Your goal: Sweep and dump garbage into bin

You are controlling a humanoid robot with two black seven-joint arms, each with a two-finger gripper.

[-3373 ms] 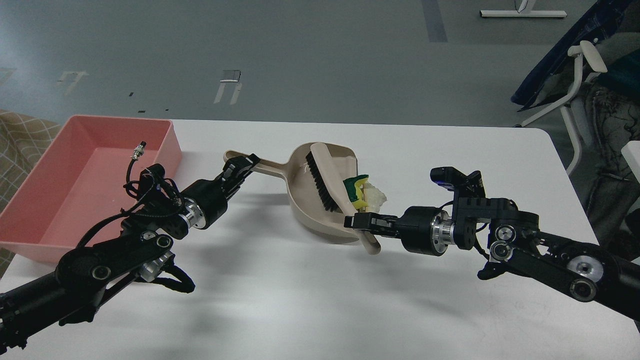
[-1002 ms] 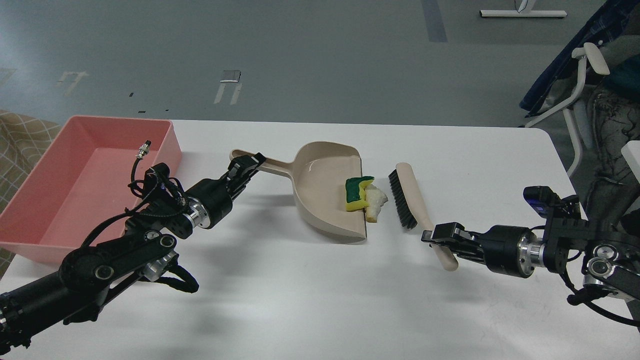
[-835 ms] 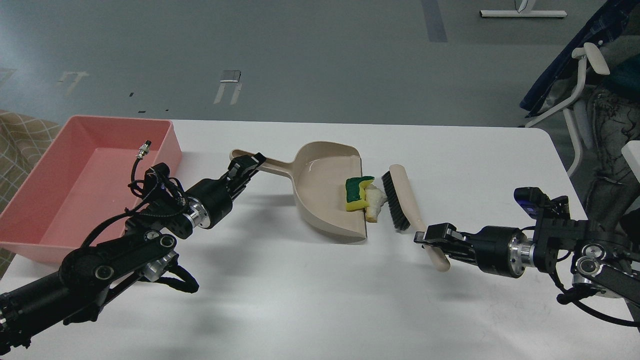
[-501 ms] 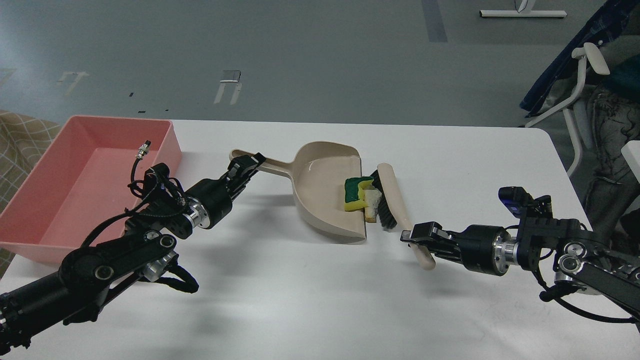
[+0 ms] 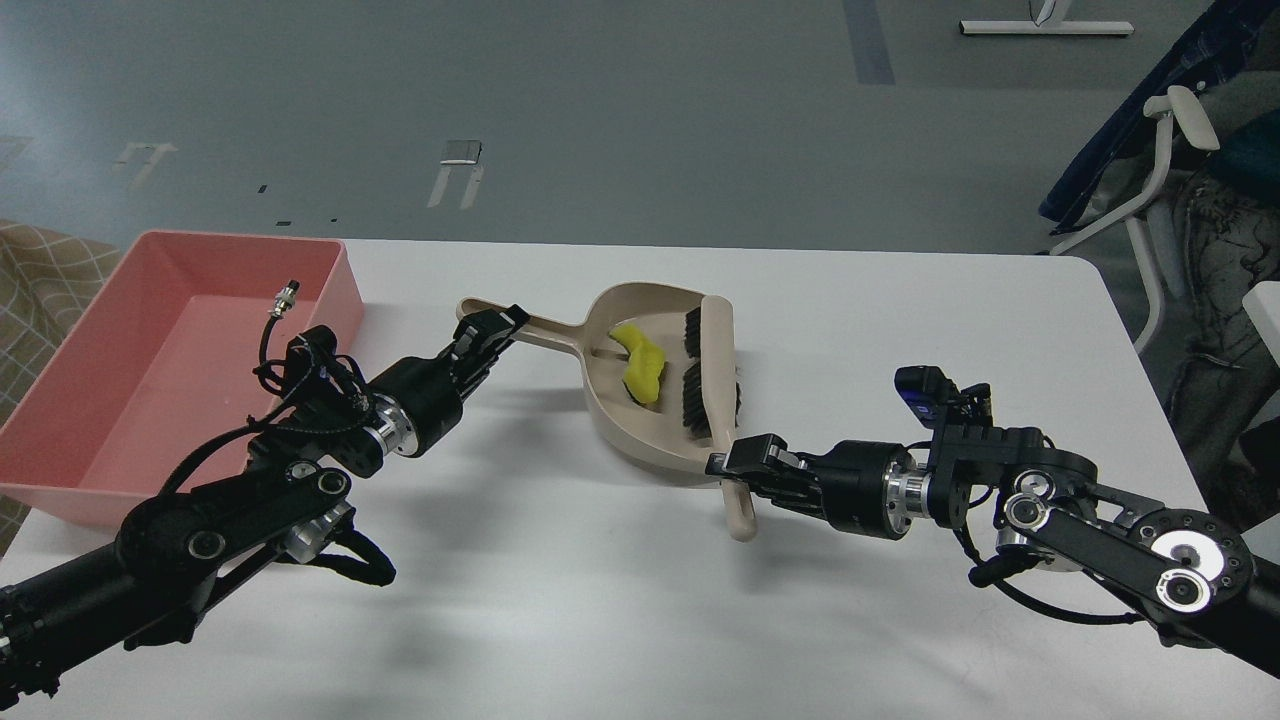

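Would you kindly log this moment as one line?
left gripper: holds dustpan handle | right gripper: holds brush | sponge piece: in dustpan

Brush in the dustpan, sponge piece inside!
Our right gripper (image 5: 738,468) clamps the brush (image 5: 713,378) handle; our left gripper (image 5: 492,327) grips the dustpan (image 5: 612,420) handle, yellow sponge piece (image 5: 641,364) lying inside, pink bin (image 5: 160,345) left.

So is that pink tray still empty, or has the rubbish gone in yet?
Empty. The pink tray shows only its bare bottom. A yellow scrap lies in the beige dustpan on the table, with the brush at its mouth.
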